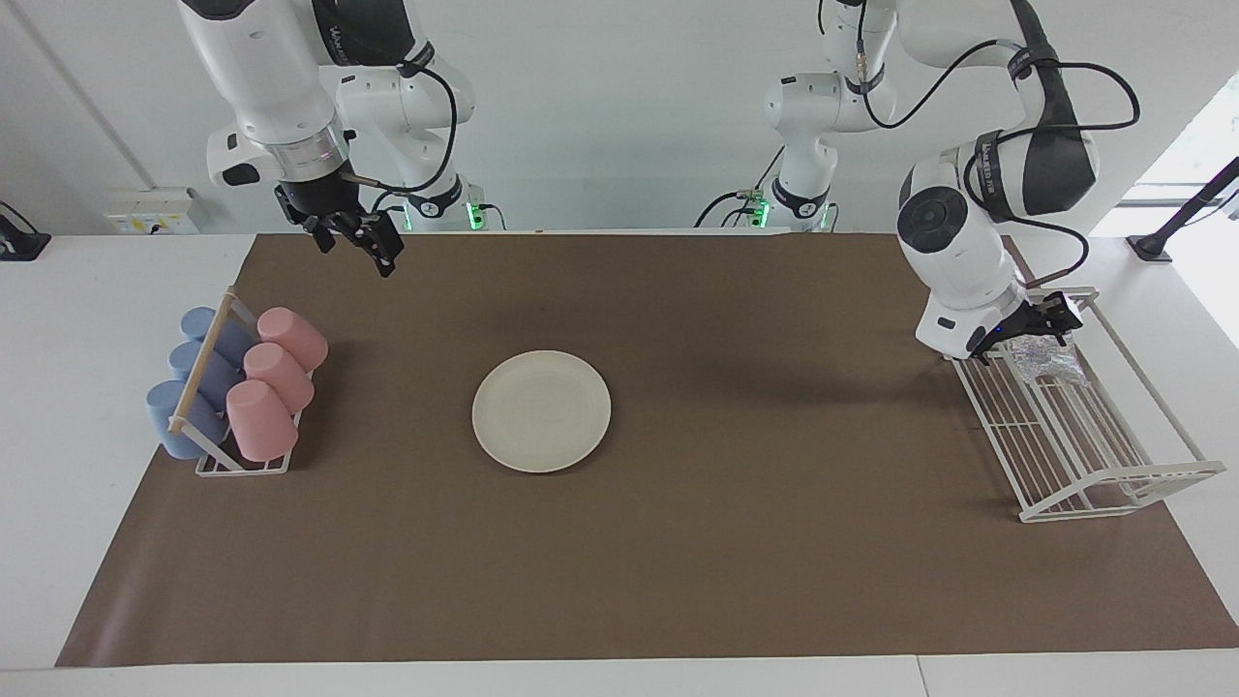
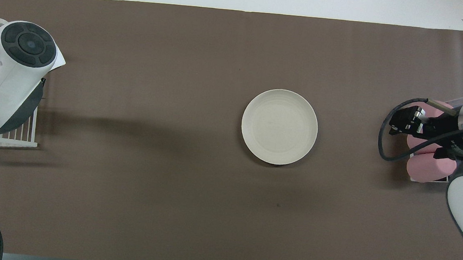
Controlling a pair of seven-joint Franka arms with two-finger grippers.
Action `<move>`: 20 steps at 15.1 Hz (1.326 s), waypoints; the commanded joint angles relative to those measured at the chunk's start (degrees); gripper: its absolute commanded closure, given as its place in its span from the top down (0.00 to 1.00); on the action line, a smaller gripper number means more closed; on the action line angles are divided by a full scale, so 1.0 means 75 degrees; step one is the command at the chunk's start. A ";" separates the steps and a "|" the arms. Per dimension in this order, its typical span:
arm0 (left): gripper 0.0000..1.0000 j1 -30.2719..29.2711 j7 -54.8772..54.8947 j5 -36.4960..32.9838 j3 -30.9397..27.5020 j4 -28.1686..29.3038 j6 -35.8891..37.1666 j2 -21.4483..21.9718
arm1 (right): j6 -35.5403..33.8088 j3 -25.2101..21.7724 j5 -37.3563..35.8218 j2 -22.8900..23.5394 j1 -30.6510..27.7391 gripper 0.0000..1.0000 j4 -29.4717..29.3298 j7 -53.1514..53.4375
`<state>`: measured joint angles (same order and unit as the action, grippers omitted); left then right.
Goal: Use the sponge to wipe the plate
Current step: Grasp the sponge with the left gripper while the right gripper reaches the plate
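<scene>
The cream-white plate (image 1: pixel 541 411) lies flat near the middle of the brown mat; it also shows in the overhead view (image 2: pixel 279 126). The silvery glittery sponge (image 1: pixel 1051 364) lies in a white wire basket (image 1: pixel 1113 476) at the left arm's end of the table. My left gripper (image 1: pixel 1036 331) is at that basket, right over the sponge, with its fingers apart; I cannot tell whether it touches. In the overhead view the left arm hides both. My right gripper (image 1: pixel 354 244) is open and empty in the air, over the cup rack in the overhead view (image 2: pixel 405 120).
A rack (image 1: pixel 208 387) with blue and pink cups lying in it stands at the right arm's end; the pink cups (image 2: pixel 429 168) show under the right arm. The wire basket (image 2: pixel 7 138) takes up the left arm's end. The brown mat (image 1: pixel 736 542) covers the table.
</scene>
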<state>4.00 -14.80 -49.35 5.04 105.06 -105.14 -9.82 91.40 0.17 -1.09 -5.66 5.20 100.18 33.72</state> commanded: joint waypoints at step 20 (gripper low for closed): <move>0.00 -0.0158 -0.1941 -0.0791 0.0019 0.0558 0.0437 -0.0120 | -0.0011 0.0353 0.0543 -0.0113 -0.0037 1.00 0.0189 0.5699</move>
<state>3.27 -28.05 -54.64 4.96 107.07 -101.42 -12.49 91.73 2.92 1.98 -5.50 5.86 100.61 76.16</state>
